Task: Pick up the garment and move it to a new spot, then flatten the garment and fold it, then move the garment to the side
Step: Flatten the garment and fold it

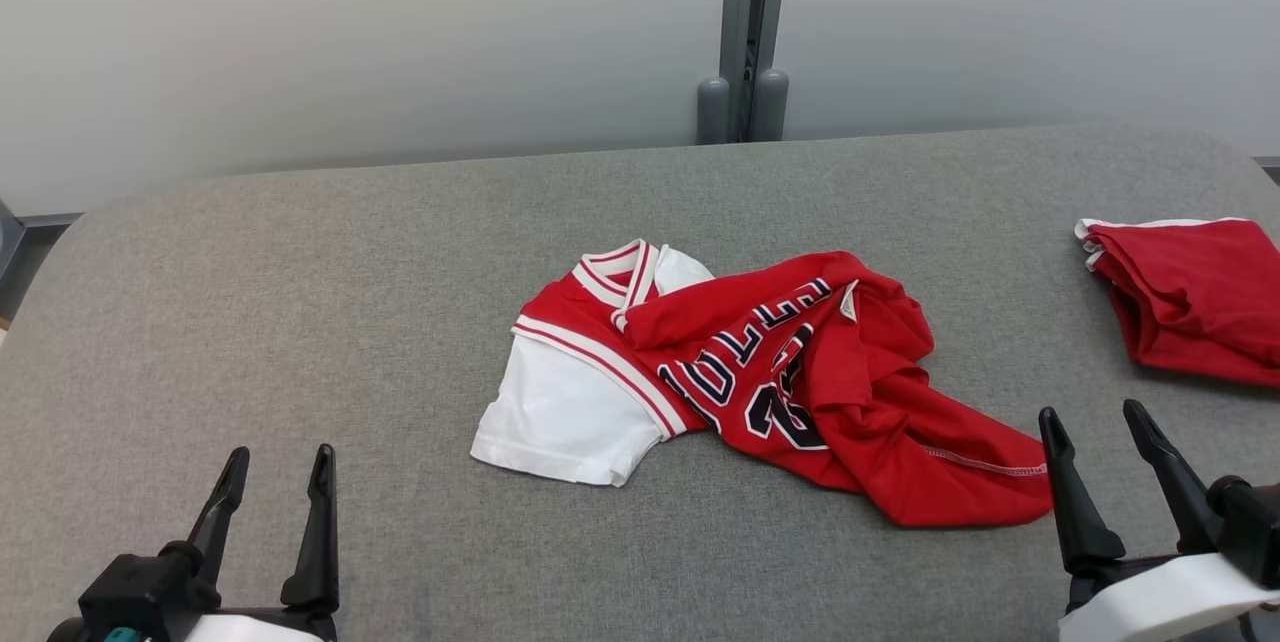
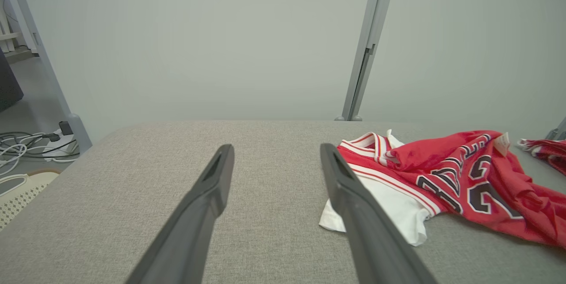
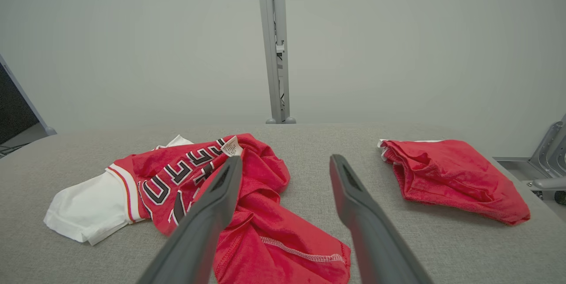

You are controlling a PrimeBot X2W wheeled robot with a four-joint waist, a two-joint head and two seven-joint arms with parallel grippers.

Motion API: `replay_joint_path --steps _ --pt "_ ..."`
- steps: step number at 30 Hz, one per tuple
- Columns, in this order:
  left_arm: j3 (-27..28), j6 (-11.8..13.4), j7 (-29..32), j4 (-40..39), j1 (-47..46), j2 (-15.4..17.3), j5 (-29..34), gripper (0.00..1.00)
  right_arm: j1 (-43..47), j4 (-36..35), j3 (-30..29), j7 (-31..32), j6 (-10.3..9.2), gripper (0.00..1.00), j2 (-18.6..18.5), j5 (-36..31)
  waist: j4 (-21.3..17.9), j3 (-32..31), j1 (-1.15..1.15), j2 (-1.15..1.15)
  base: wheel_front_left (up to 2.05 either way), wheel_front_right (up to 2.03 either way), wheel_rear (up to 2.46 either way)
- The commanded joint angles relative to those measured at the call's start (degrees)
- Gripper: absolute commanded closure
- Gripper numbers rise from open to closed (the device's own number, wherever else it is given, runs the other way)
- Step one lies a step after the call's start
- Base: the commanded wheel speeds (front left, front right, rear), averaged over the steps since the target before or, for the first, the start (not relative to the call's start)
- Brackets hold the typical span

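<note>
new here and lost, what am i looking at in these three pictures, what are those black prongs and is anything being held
It is a two-armed robot at a grey padded table. One picture looks down from its head; the other two look along each wrist's fingers. The dark prongs are its left gripper and right gripper, both open and holding nothing. A crumpled red and white jersey lies mid-table; a folded red garment sits apart on the robot's right.

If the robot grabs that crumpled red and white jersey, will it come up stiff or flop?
Probably floppy: the jersey lies in soft folds and twists, so it should drape and hang from any pinch. Its thin hem suggests it is light. Pushed, it would likely bunch up on the grey fabric surface rather than slide.
</note>
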Motion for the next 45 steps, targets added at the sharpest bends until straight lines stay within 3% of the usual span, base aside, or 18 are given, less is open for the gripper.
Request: replay_joint_path --steps 1,9,16,26,27,28,29,38,42,45 --pt "0.0 0.2 0.2 -0.3 -0.8 0.4 0.4 0.0 -0.3 0.3 -0.2 -0.3 0.0 0.0 -0.1 0.2 0.2 0.1 0.0 0.0 0.0 0.0 0.0" --pt "-2.8 -1.8 0.8 0.1 -5.1 -0.3 1.5 0.0 -4.7 8.6 5.0 5.1 0.0 0.0 -0.3 0.9 6.0 3.6 0.0 0.0 0.0 0.0 0.0" --pt "-4.6 -4.3 0.2 2.0 -9.7 -1.6 2.0 0.0 -9.8 15.7 5.0 4.5 0.0 0.0 -0.2 0.9 10.9 7.8 0.0 0.0 0.0 0.0 0.0" --pt "-5.5 -6.2 -1.2 5.4 -13.3 -3.1 2.5 0.0 -16.9 26.0 3.1 2.1 0.0 0.0 -0.2 0.1 13.2 10.5 0.0 0.0 0.0 0.0 0.0" --pt "-5.6 -6.3 -1.3 5.6 -13.5 -3.2 2.6 0.0 -17.5 26.9 2.7 1.8 0.0 0.51 -0.2 0.0 13.2 10.6 0.0 0.0 0.0 0.0 0.0" --pt "-5.5 -6.3 -1.4 5.8 -13.7 -3.3 2.6 0.0 -18.1 27.2 2.3 1.2 0.0 0.87 -0.2 -0.1 13.3 10.8 0.0 0.0 0.0 0.0 0.0" --pt "-5.5 -6.4 -1.6 5.9 -13.9 -3.4 2.7 0.0 -18.5 27.6 1.9 0.9 0.0 1.0 -0.2 -0.1 13.3 10.8 0.0 0.0 0.0 0.0 0.0" --pt "-4.8 -6.2 -2.2 6.1 -14.0 -3.8 3.0 0.0 -19.4 20.3 -3.5 -1.4 0.0 1.0 -1.1 -1.0 11.0 11.6 0.0 0.0 0.0 0.0 0.0" --pt "-4.7 -6.7 -2.5 6.2 -14.8 -3.8 3.1 0.0 -23.5 18.3 -4.7 0.5 0.0 1.0 -3.8 0.2 9.8 13.0 0.0 0.0 0.0 0.0 0.0" --pt "-5.0 -7.3 -2.6 6.2 -16.4 -3.9 3.5 0.0 -30.1 20.3 -4.7 1.4 0.0 1.0 -7.8 2.8 9.7 15.3 0.0 0.0 0.0 0.0 0.0"
